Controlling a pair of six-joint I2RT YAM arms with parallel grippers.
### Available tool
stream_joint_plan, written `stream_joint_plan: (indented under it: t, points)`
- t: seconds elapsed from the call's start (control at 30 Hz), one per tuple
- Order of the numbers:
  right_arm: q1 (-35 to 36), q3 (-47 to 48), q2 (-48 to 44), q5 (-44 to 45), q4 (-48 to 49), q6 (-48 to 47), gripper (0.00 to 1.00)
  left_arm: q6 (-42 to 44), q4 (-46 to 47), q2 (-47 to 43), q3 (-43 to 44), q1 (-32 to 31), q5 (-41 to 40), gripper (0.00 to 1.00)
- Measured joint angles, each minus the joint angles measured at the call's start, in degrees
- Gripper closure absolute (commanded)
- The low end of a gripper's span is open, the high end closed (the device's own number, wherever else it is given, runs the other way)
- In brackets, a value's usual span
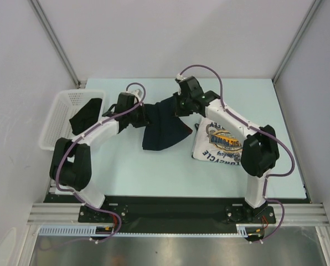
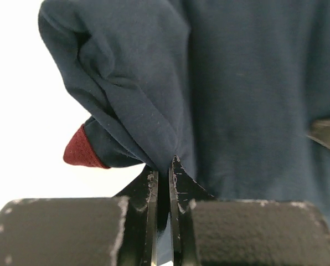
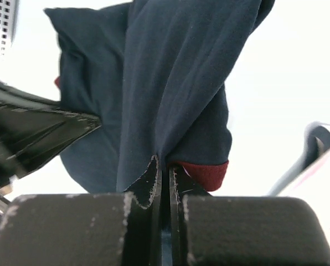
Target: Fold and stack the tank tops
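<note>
The left hand (image 2: 164, 166) is pinching shut on a gathered fold of the navy tank top (image 2: 237, 83), its two black fingertips meeting on the cloth just beside a strip of dark-red trim (image 2: 82, 152). The right hand (image 3: 164, 163) is clamping the same garment in the same way, its jaws closed on an edge where another bit of red trim is showing. The two hands are facing each other at the far middle of the worktop (image 1: 154, 172), and the navy top is hanging between them, sagging down in a loose dark drape toward the surface.

The left arm is bending at a low elbow near its base and is reaching forward and to the right. The right arm is rising to a high elbow, and its forearm is stretching forward and to the left, passing over the white tank top (image 1: 220, 147).

That white top is lying on the worktop under the right arm, its yellow-blue print facing up. A white basket (image 1: 60, 119) is sitting at the left edge with some dark cloth (image 1: 86, 116) inside.
</note>
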Motion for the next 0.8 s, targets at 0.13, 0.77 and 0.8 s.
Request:
stream_joint_plan:
  t: [0.13, 0.77, 0.8]
  points:
    - [-1.42, -2.71, -2.01, 1.18, -1.18, 0.33, 1.0, -0.57, -0.46, -1.05, 1.88, -1.95, 0.37, 1.0]
    - [-23.91, -35.17, -36.79, 2.8, -3.82, 2.4, 1.0, -5.51, 3.3, 13.84, 19.21, -22.38, 2.47, 1.0]
    - [-24.87, -36.02, -37.55, 2.75, -4.13, 2.34, 1.0, -5.6, 3.41, 15.34, 20.61, -23.1, 2.56, 1.0]
